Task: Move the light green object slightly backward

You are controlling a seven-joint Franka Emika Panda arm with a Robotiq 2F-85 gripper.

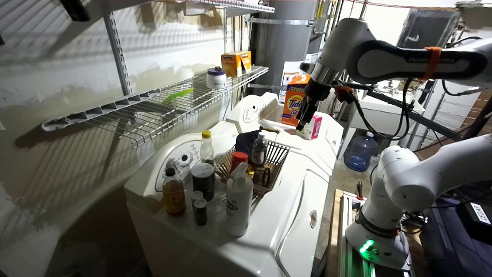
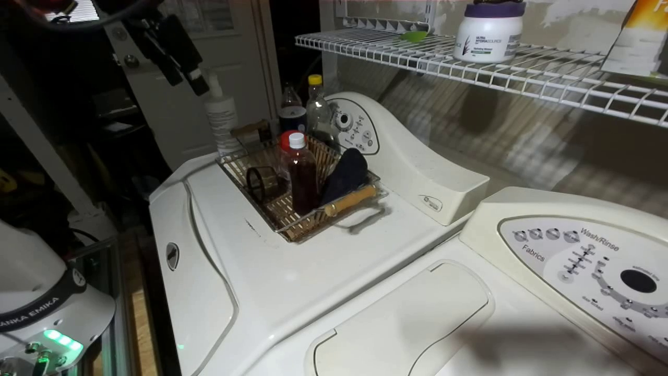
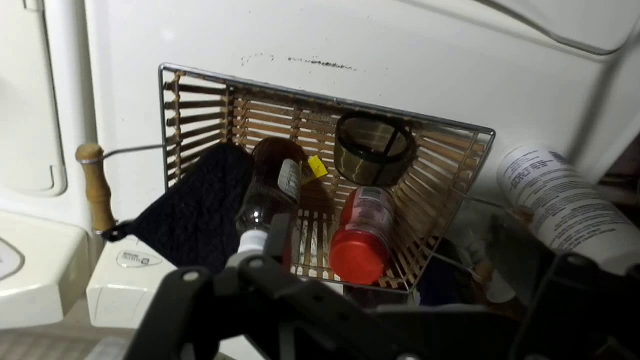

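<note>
The light green object (image 1: 177,95) is a flat, elongated lime-green piece lying on the white wire shelf (image 1: 200,102) on the wall. In an exterior view it shows as a small green shape (image 2: 414,36) toward the shelf's far end. It is out of the wrist view. My gripper (image 1: 302,124) is in the air, away from the shelf, and also shows in an exterior view (image 2: 186,83). In the wrist view my gripper (image 3: 392,227) has its fingers wide apart with nothing held. It points down over a wicker basket (image 3: 320,97).
A white jar with a purple lid (image 2: 488,34) and an orange carton (image 1: 235,64) stand on the same shelf. The basket holds a bottle (image 2: 303,175), a red-lidded jar (image 3: 361,240) and a dark cloth (image 3: 200,210). A white spray bottle (image 1: 239,204) stands near it.
</note>
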